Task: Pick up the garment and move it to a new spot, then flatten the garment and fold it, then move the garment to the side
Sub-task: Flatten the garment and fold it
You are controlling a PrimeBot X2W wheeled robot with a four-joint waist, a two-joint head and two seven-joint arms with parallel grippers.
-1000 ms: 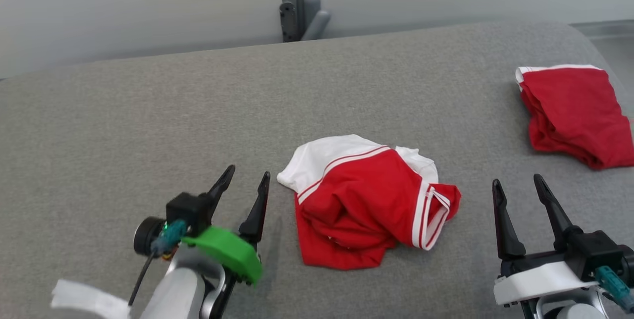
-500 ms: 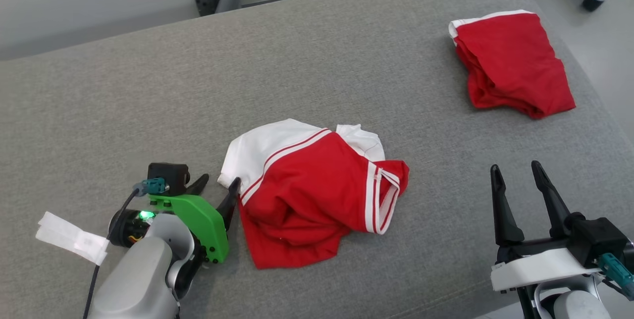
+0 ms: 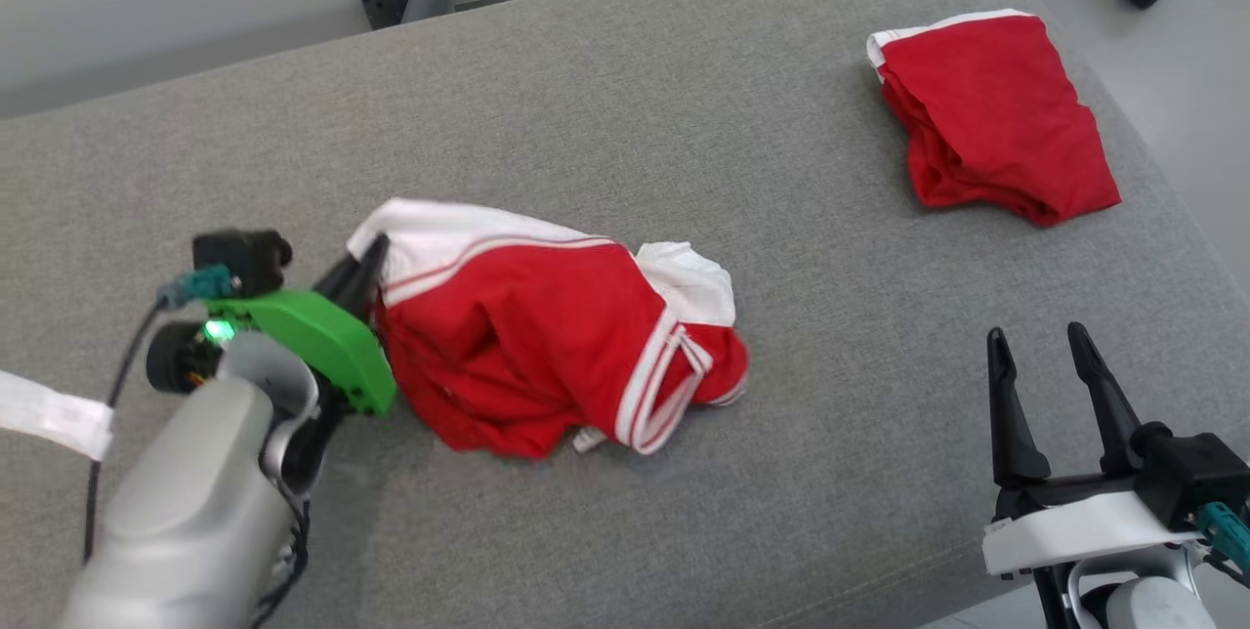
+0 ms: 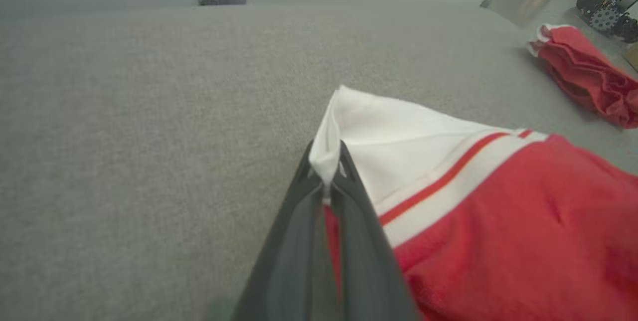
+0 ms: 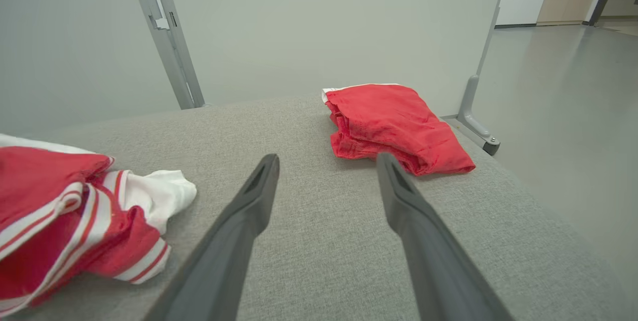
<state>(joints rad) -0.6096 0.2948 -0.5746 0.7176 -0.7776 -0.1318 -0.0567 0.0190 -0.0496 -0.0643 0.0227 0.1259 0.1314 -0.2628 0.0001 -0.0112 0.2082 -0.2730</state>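
Garment [image 3: 527, 336], crumpled near the middle of the grey cushion [image 3: 684, 121], is pinched at its white left corner by the closed left claw [image 3: 366, 263], its bulk stretched rightward toward the empty, wide-spread right claw [image 3: 1037, 336].

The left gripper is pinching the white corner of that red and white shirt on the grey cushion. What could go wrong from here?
1. The left gripper is shut on only a thin white edge of the crumpled red-and-white garment; it could slip free on lifting.
2. Lifted by one corner, the bunched garment may hang twisted, since the open right gripper stands apart from it.
3. Dragged rightward, it could disturb the folded red garment.
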